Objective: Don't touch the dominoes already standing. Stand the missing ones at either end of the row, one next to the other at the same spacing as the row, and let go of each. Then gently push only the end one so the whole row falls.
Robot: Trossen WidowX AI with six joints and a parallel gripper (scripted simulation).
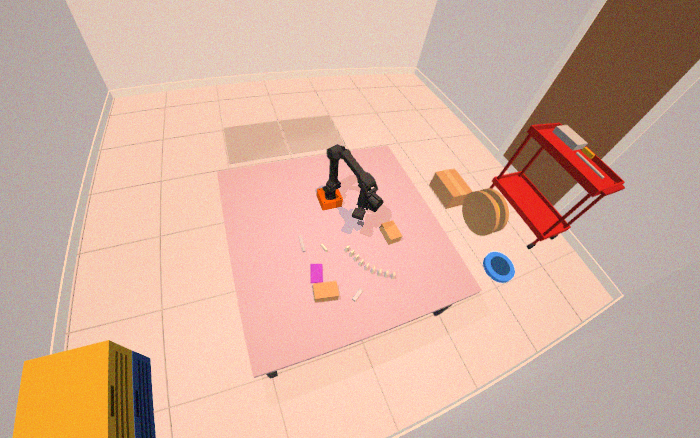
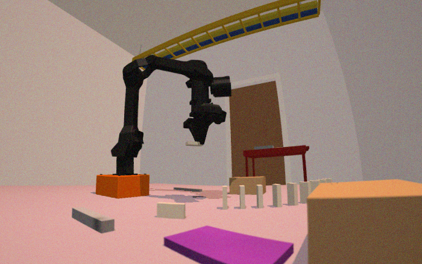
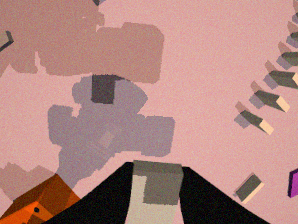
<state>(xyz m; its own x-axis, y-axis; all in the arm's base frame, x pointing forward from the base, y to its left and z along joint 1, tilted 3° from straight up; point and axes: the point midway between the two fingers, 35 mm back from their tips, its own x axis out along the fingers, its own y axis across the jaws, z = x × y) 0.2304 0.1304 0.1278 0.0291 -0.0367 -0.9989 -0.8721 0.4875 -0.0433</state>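
My gripper [image 1: 358,214] [image 2: 201,142] [image 3: 156,171] points down, shut on a cream domino [image 2: 192,143] [image 3: 159,199], high above the pink mat. The domino lies level and sticks out to one side of the fingertips in the exterior view. A curved row of several upright dominoes [image 1: 367,266] [image 2: 260,196] [image 3: 270,100] stands away from the gripper, at the right in the wrist view. Another loose domino [image 1: 324,247] [image 2: 170,210] [image 3: 249,187] lies on its long edge near the row's end closest to the arm. In the exterior view a box hides part of the row's far end.
A magenta slab [image 1: 316,273] [image 2: 226,244] lies beside a cardboard box [image 1: 326,292] [image 2: 363,223]. Another box [image 1: 391,232] [image 2: 247,185] stands near the row. A bar [image 1: 302,243] [image 2: 93,220] lies left of the loose domino, a pale piece [image 1: 357,294] near the front.
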